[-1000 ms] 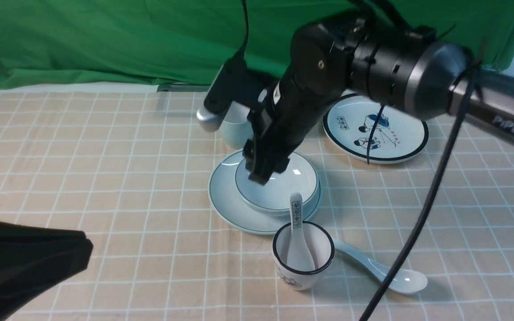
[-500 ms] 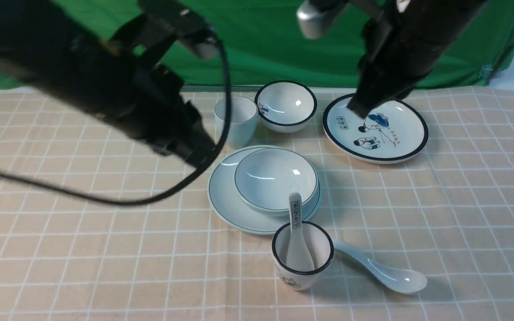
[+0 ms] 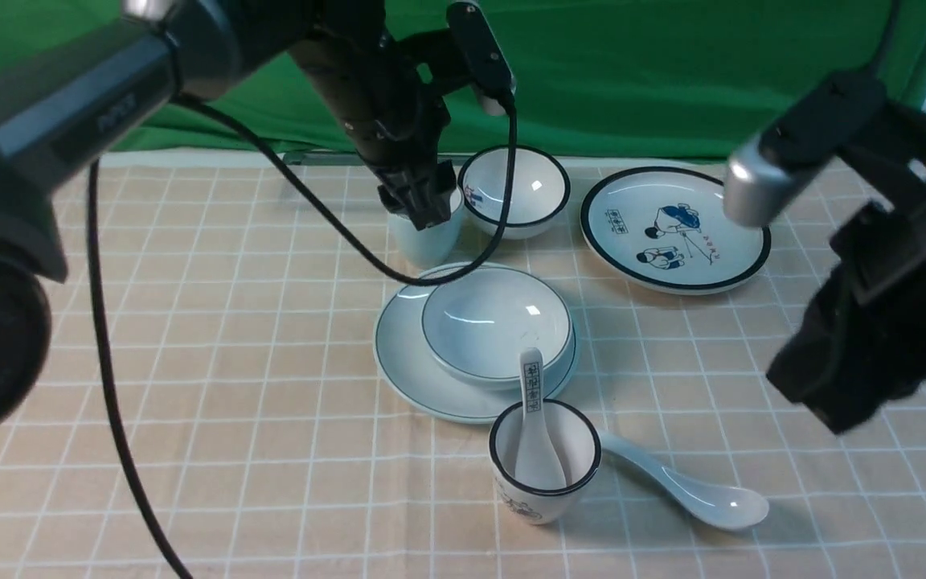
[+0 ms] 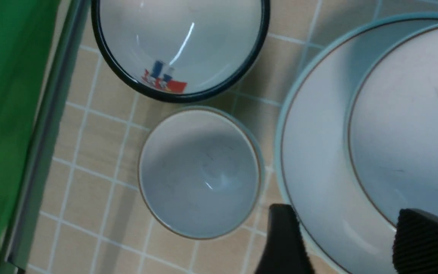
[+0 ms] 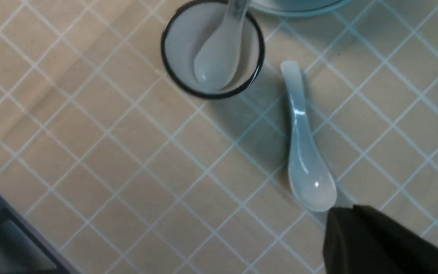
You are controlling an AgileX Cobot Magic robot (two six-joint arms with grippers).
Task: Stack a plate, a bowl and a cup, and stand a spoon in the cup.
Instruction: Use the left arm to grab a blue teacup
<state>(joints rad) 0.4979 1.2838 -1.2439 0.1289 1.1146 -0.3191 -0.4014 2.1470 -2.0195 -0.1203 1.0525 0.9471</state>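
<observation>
The bowl sits in the plate at mid-table. Just behind them the plain cup stands upright and empty. My left gripper hangs right over it. In the left wrist view the left gripper is open and empty, its fingers over the plate rim and the bowl edge, beside the cup. The plain spoon lies flat at the front right. My right gripper hovers shut above and right of it. Its tip is next to the spoon bowl end.
A black-rimmed cup holding a marked spoon stands in front of the plate, close to the plain spoon's handle. A black-rimmed bowl and a cartoon plate sit at the back. The left arm's cable droops across the left side.
The right arm left the bowl, shut, and swung out to the right above the plain spoon. The left arm came in from the left to the cup and its jaws opened.
</observation>
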